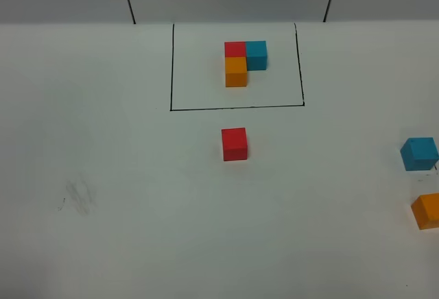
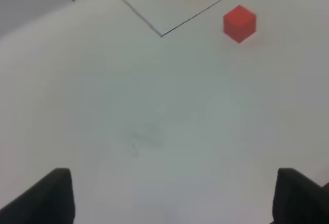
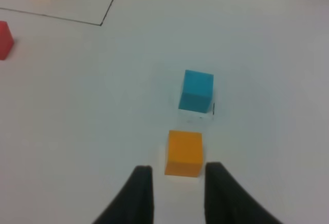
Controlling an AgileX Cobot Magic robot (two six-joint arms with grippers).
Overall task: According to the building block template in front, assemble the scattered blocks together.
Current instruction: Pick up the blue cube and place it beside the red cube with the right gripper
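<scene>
The building block template (image 1: 243, 62) is an L of red, blue and orange cubes inside a black drawn rectangle at the back. The scattered red cube (image 1: 234, 144) sits just in front of the frame. The light blue cube (image 1: 419, 153) and the orange cube (image 1: 426, 210) lie at the right edge. In the right wrist view my right gripper (image 3: 178, 179) is open and low, with the orange cube (image 3: 184, 153) just at the gap between its fingertips and the blue cube (image 3: 197, 91) beyond. My left gripper (image 2: 172, 203) is open and empty, far from the red cube (image 2: 239, 23).
The black frame line (image 1: 236, 108) runs between the template and the red cube. A faint grey smudge (image 1: 79, 199) marks the white table at the left. A grey wall with two dark seams stands behind. Neither arm shows in the exterior high view.
</scene>
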